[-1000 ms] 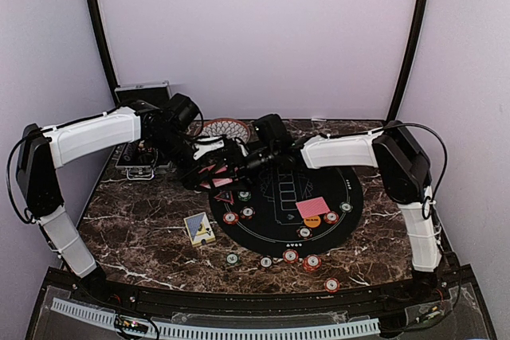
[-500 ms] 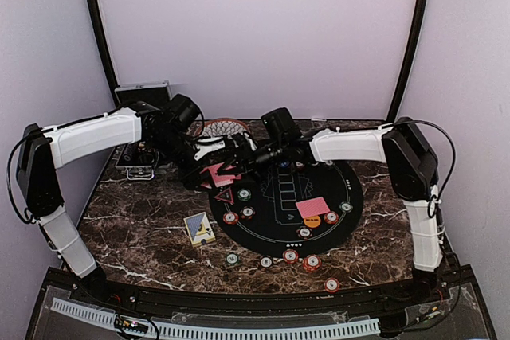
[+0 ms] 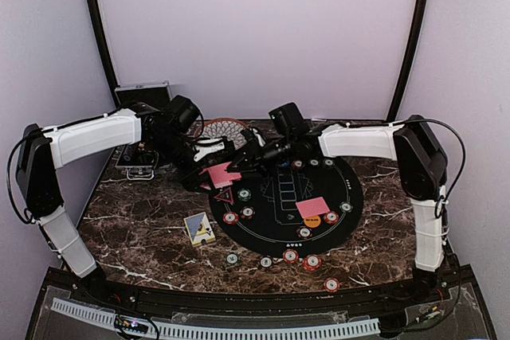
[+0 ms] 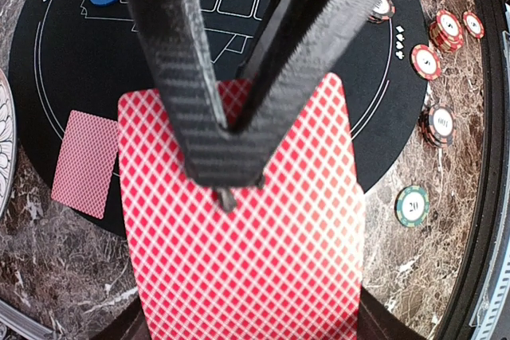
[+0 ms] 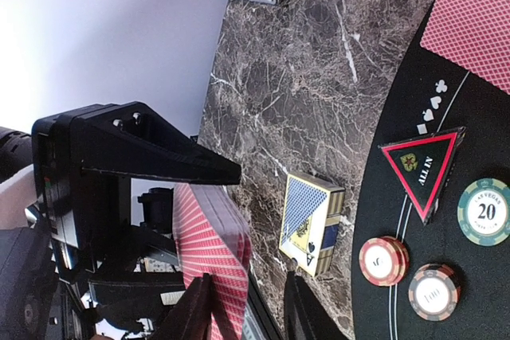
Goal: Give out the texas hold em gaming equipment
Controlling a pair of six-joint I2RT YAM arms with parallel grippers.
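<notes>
Near edge: chips (image 3: 291, 255) are strung along the near rim of the black mat (image 3: 355, 197), with a card box (image 3: 198, 228) to the left, off the mat. One dealt card (image 3: 312, 207) is seen face down on the right-near part of the mat.

Mid scene, above the mat's left-far edge: a red-backed stack (image 4: 247, 276) is held off the table by the left gripper (image 4: 227, 173), whose jaws are clamped on it. The stack's long axis runs straight on out from the left fingers, so the free short end is offered rightward.

The right gripper (image 5: 249, 280) is set just right and far of that free end, and it is the arm that can take a card. Its jaws are seen part open with the stack's edge between them. One finger is shown against the red backs and the other apart, so no grip is judged made yet. The next move is judged to turn on closing over the top card only.

Far: a patterned bowl (image 3: 223, 127) sits behind both grippers.
</notes>
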